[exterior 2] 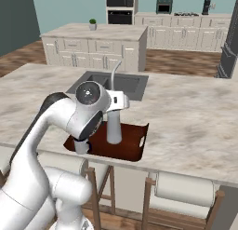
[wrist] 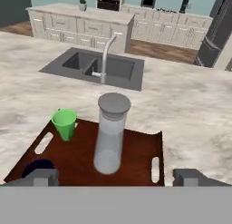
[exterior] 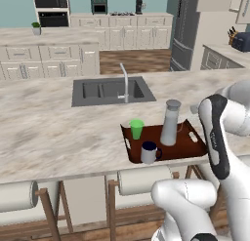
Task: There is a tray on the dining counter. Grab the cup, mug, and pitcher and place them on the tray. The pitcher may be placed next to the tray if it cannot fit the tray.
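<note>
The dark red-brown tray [wrist: 136, 150] lies on the beige dining counter [exterior: 44, 132], near its front edge. All three vessels stand upright on it. The green cup [wrist: 65, 123] is at the far left corner, the navy mug [exterior: 149, 152] at the near left, and the tall grey pitcher [wrist: 111, 134] in the middle. My gripper [wrist: 118, 177] hovers over the tray's near edge and looks down at the pitcher. It is open, its fingertips [wrist: 43, 177] are wide apart, and nothing is between them. In the right base view my arm hides the cup and part of the mug [exterior 2: 81, 146].
A sunken grey sink [exterior: 111, 90] with a faucet [exterior: 125, 81] lies behind the tray. Bare counter stretches to the tray's left and right. Padded stools [exterior: 141, 179] stand under the counter's front edge. Cabinets line the far wall.
</note>
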